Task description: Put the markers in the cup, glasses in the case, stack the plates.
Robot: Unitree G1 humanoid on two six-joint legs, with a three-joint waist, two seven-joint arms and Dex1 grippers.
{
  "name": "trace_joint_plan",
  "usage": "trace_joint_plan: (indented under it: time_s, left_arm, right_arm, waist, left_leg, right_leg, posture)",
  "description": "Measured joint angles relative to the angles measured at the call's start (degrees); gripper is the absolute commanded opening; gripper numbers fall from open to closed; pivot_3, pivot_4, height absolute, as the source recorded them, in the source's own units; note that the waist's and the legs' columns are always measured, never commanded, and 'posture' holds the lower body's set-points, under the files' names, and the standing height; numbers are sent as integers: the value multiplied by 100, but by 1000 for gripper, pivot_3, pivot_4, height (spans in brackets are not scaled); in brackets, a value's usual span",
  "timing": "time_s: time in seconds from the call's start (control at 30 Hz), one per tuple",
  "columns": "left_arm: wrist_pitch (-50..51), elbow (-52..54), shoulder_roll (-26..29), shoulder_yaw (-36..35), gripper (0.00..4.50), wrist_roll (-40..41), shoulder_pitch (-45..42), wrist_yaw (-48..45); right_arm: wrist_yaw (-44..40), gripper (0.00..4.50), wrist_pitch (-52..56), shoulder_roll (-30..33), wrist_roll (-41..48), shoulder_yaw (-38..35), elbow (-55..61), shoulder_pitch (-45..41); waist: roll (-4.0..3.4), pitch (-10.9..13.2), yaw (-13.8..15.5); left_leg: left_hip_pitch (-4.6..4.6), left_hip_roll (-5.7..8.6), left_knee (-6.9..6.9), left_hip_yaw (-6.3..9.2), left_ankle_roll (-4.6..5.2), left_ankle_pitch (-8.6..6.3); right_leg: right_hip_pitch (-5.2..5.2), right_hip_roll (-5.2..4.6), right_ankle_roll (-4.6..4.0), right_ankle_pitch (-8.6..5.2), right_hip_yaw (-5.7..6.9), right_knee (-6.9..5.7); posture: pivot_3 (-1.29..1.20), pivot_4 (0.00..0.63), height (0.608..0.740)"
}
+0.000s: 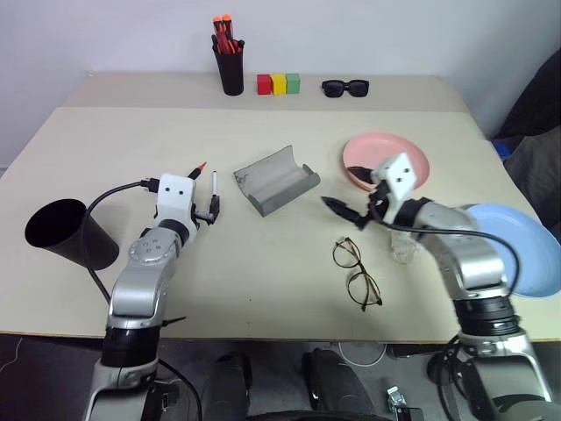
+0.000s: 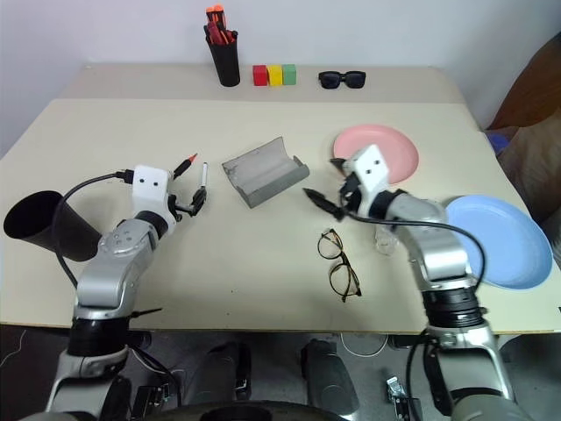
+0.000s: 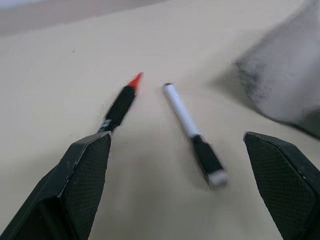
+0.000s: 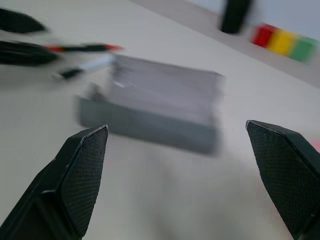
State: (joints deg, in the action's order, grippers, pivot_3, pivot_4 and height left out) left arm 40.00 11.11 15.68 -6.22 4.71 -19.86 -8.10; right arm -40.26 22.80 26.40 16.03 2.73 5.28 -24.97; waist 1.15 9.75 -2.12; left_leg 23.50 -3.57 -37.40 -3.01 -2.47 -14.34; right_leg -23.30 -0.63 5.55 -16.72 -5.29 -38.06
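Beige tabletop under both arms. Left gripper spread wide, empty, over black marker and white marker. Right gripper wide, empty, facing open, empty grey case. Black cup tipped, interior dark. Glasses near front edge. Pink plate partly hidden; blue plate cut off.

No readable text, label, brand, number or sign on any object or surface in view.
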Motion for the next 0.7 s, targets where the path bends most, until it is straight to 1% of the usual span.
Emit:
trace_joint_plan:
  time_s: [0.07, 0.13, 0.3, 0.47, 0.67, 0.7]
  left_arm:
    - [229, -258, -93, -48, 4427, 10, -301, 161]
    - [615, -671, -289, -160, 4427, 4, -828, 422]
    - [1247, -1249, -599, -382, 4427, 108, -1679, 738]
    - [1677, -1828, -687, -373, 4427, 77, -2122, 952]
    - [2445, -2394, -713, -550, 4427, 88, -2608, 1224]
    - [2540, -2430, -711, -580, 3905, 91, -2665, 1230]
  right_arm:
    - [92, 4500, 24, -116, -21, 126, 82, 126]
    - [184, 4500, 35, -283, -73, 247, 125, 246]
    - [286, 4500, 41, -507, -277, 731, 385, 418]
    - [367, 4500, 41, -663, -393, 1013, 618, 595]
    - [519, 4500, 46, -771, -470, 1078, 732, 777]
    - [544, 4500, 48, -794, -470, 1078, 747, 790]
  waist:
    - [0, 0, 28]
    - [4, 1, 87]
    - [4, 1, 102]
    - [4, 1, 102]
    - [4, 1, 108]
    - [4, 1, 101]
  left_leg:
    - [2, 3, -1, 2, 0, 0]
    - [4, 3, -6, 4, 0, 0]
    - [4, 4, -2, 4, -1, 0]
    - [4, 4, -2, 6, -2, 1]
    - [4, 6, -2, 7, -3, 1]
    - [4, 6, -2, 7, -3, 2]
  right_leg:
    - [0, -2, 0, 0, 3, 0]
    - [0, 0, 1, 0, 5, 0]
    - [-3, 0, 1, 0, 5, -1]
    - [-3, 1, 1, 0, 8, -1]
    - [-3, 1, 1, 0, 9, -1]
    - [-3, 1, 1, 0, 9, -1]
  posture:
    - [0, 150, 732]
    - [0, 150, 732]
    - [0, 150, 732]
    - [0, 150, 732]
    - [0, 150, 732]
    - [0, 150, 732]
